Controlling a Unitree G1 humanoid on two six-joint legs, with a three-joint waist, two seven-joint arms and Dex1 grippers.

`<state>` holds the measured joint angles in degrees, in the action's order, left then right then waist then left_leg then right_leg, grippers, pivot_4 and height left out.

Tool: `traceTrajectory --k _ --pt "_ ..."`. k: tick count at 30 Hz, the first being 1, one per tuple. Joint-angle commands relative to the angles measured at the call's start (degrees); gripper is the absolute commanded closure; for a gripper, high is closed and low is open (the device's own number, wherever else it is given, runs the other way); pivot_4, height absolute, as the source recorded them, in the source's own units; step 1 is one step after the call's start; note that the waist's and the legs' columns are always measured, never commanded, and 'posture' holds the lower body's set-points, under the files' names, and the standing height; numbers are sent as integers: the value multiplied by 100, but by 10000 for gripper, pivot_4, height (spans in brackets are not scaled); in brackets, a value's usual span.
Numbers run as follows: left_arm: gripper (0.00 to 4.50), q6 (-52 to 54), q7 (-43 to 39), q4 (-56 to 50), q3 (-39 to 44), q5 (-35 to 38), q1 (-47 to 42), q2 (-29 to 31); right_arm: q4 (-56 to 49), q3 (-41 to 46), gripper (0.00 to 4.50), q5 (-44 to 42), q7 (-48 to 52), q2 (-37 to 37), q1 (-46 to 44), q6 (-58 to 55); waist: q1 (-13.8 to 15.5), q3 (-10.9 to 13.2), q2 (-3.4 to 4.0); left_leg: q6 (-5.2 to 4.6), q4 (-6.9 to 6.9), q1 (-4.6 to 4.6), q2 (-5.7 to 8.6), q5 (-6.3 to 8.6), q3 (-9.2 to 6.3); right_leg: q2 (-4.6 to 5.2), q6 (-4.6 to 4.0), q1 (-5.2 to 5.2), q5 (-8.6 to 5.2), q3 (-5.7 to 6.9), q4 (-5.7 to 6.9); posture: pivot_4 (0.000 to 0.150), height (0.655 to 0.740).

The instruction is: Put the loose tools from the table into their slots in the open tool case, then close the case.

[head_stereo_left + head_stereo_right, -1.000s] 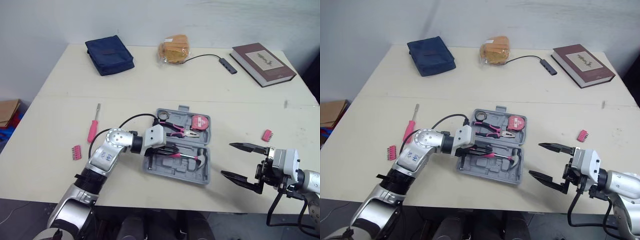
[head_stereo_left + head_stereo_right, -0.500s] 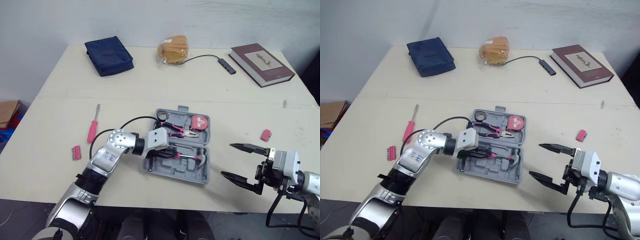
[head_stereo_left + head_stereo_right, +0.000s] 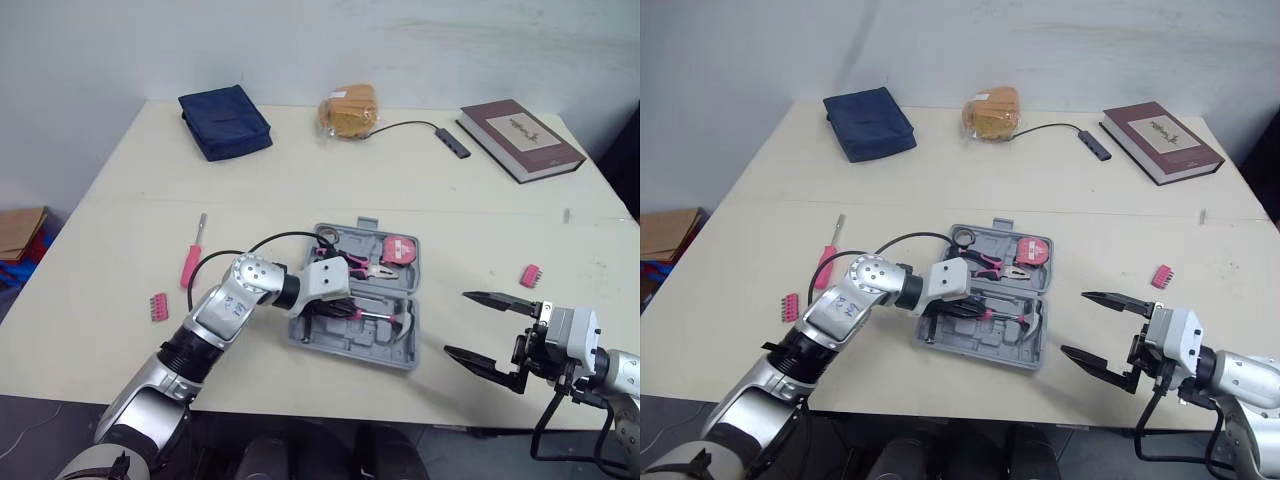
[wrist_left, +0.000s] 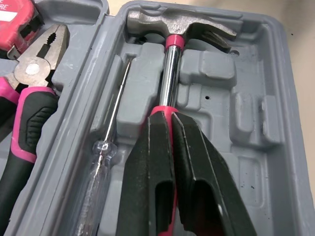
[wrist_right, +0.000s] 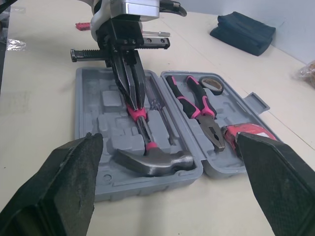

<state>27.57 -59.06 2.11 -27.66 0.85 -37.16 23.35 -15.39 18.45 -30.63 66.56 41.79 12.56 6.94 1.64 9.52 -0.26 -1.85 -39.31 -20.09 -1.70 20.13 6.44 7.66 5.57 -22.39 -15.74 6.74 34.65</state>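
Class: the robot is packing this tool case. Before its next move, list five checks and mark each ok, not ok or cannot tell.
1. Tool case open: ok.
2. Left tool shut on the hammer handle: ok.
3. Hammer pressed fully into its slot: cannot tell. The head lies in the recess, but how deep it sits is unclear.
4. Right tool open and apart from the case: ok.
5. All loose tools stowed: not ok. The pink screwdriver, a pink bit holder and a second one lie on the table.
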Motion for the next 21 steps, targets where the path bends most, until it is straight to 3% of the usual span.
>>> traceTrajectory --k 1,6,10,13,15,16,19,21 --pt "43960 579 53 864 -741 -584 389 116 -43 102 0 -13 -47 -72 12 141 0 -31 1 1 0 0 -1 0 -2 3 0 1 0 0 -2 1500 7400" --pt "43960 488 100 1011 -613 -476 384 49 -38 101 0 -1 -66 -106 46 193 -18 -131 -2 8 3 13 -11 7 -2 9 -6 14 -3 -1 -12 1500 7400" --pt "43960 -162 -16 746 -122 25 383 -184 -19 196 0 -23 -59 -105 100 224 -11 -136 15 25 26 91 -22 40 -10 13 -24 91 -14 4 -53 1500 7400" --pt "43960 -1146 -220 451 683 703 349 -398 121 484 0 -94 -8 6 170 271 -8 -93 72 13 29 76 -20 35 -9 24 -18 78 -11 0 -57 1500 7400" --pt "43960 -1469 -161 466 932 757 340 -375 209 631 0 -110 61 79 209 302 -15 -48 41 8 28 42 -20 22 -8 24 -12 44 -7 3 -47 1500 7400" --pt "43960 -1858 -168 501 1098 801 352 -327 273 737 0 -132 101 119 229 313 -15 -42 37 40 17 -17 -17 -3 -7 22 -9 -16 -5 4 -28 1500 7400" --pt "43960 -2381 -455 426 1629 1149 438 -26 682 1148 0 -138 263 283 230 453 -29 -17 41 52 16 -38 -12 -26 0 6 -7 -39 -4 9 -23 1500 7400" --pt "38614 -2685 -562 430 1874 1300 501 122 975 1351 0 -109 343 350 204 589 -37 5 41 51 20 -32 -13 -25 12 -8 -7 -39 -4 14 -23 1500 7400"
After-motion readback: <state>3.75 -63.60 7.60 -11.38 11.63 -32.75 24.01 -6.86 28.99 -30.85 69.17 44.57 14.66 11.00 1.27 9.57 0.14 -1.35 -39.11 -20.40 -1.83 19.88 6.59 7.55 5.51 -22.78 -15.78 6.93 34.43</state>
